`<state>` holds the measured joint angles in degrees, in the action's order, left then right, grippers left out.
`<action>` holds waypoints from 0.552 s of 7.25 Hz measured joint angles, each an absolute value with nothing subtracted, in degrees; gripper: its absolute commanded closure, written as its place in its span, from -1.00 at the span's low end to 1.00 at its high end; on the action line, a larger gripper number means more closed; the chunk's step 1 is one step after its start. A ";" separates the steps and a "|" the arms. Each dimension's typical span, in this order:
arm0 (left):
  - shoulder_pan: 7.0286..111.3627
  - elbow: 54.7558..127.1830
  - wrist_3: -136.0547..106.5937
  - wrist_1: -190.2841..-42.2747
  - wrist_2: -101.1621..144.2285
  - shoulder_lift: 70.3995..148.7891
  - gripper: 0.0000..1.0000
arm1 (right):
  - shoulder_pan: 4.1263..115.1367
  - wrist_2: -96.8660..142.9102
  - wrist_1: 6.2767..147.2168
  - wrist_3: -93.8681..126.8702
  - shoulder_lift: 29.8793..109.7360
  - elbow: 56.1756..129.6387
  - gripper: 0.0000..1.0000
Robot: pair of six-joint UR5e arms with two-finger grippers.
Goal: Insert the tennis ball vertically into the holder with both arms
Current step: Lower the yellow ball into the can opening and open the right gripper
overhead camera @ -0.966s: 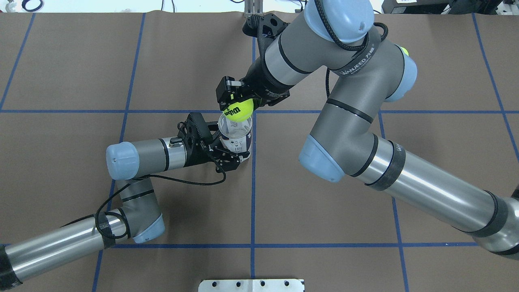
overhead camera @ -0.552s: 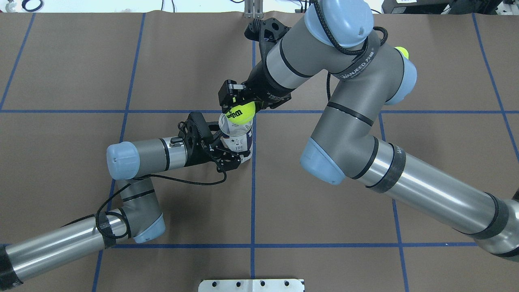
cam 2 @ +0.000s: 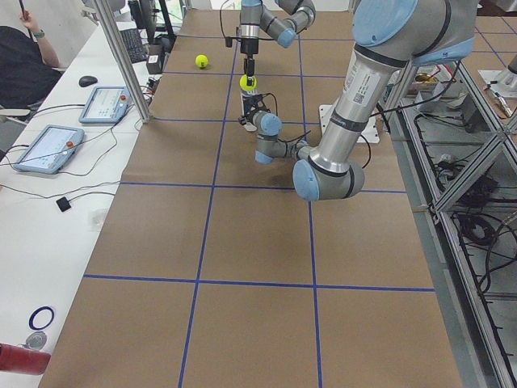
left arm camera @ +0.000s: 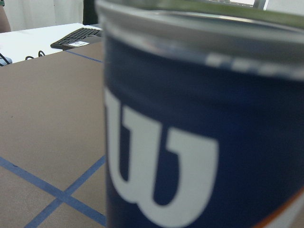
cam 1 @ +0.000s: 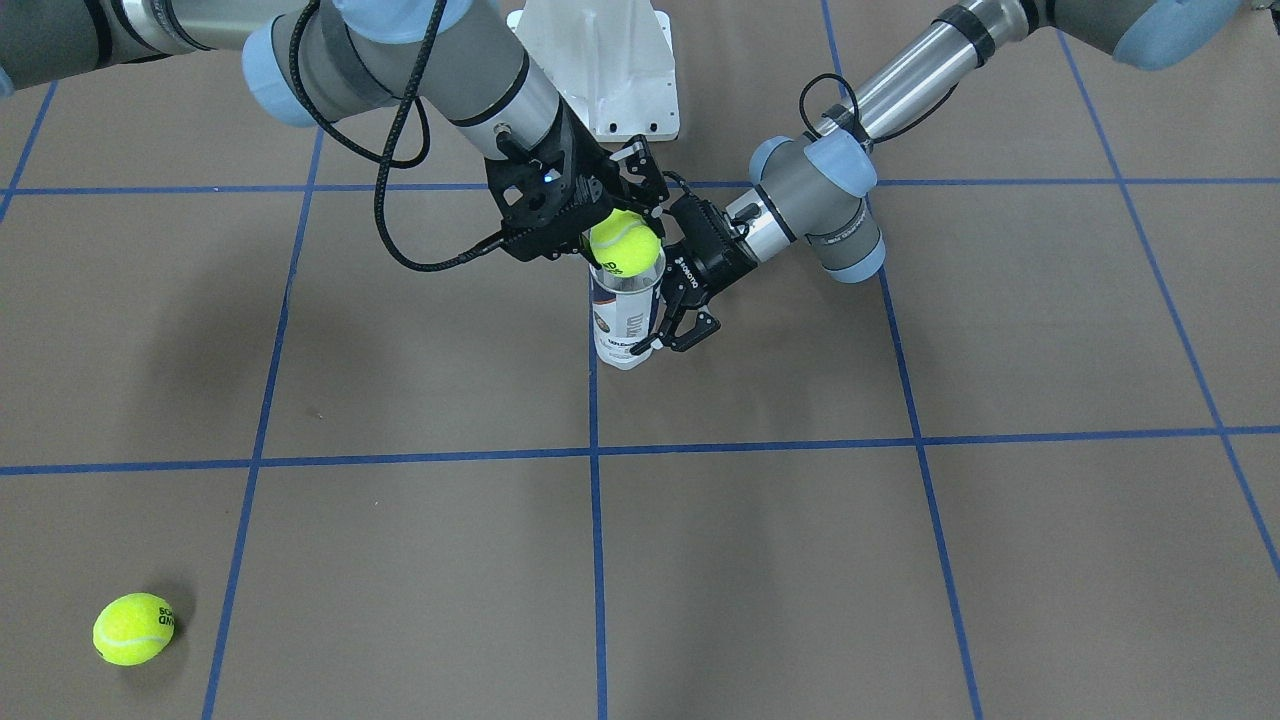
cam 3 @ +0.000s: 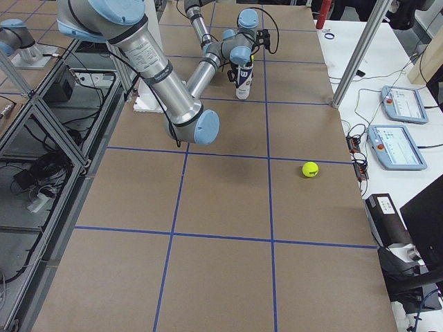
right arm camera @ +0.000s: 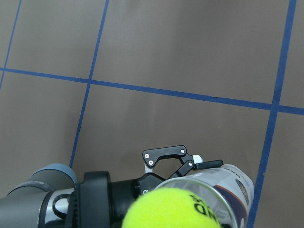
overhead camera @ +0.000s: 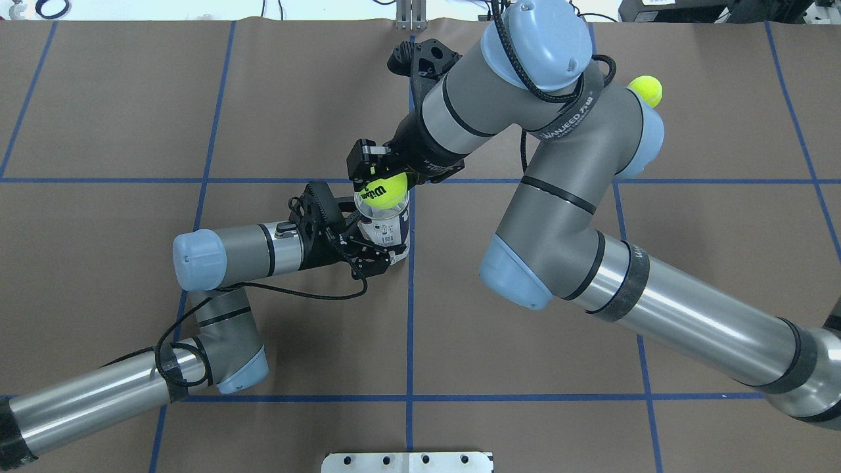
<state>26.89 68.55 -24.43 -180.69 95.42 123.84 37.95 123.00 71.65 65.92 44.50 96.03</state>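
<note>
Overhead exterior puts the holder (overhead camera: 384, 231) just left of frame centre, upright on the tabletop (overhead camera: 98, 98) beside a vertical blue tape line (overhead camera: 409, 315). It is a clear plastic cylinder with a glossy navy-and-white label and a thin metal rim. The left arm (overhead camera: 230, 253), a matt grey tube with a light-blue cap, reaches in from the lower left, and its black linkage jaws are clasped around the holder's labelled side. The right arm (overhead camera: 558, 217) sweeps in from the lower right and folds back over the upper middle. Its jaws pinch a fuzzy yellow-green tennis ball (overhead camera: 383, 189) directly over the holder's open mouth; whether the ball touches the rim cannot be told. In the right wrist-mounted view the ball fills the bottom edge, with the rim and the left arm's jaws just behind it. The left wrist-mounted view is nearly all blurred navy label with a white "W", and a keyboard (left arm camera: 76, 38) shows at upper left. The tabletop is dull brown paper gridded with blue tape. A spare ball (cam 1: 134, 628) lies well apart, at lower left in the exterior front-facing view. There a black cable (cam 1: 380, 190) loops from the right arm, and a white metal base (cam 1: 605, 65) sits at top centre.
</note>
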 measured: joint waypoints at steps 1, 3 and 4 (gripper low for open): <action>26.90 68.55 -24.43 -180.70 95.42 123.80 -0.66 | 37.94 122.99 71.69 65.92 44.53 96.20 0.01; 26.89 68.56 -24.43 -180.70 95.43 123.73 -0.67 | 37.95 122.94 71.78 65.92 44.69 96.76 -0.97; 26.89 68.56 -24.43 -180.70 95.43 123.74 -0.67 | 37.97 122.85 71.91 65.92 44.77 97.08 -0.97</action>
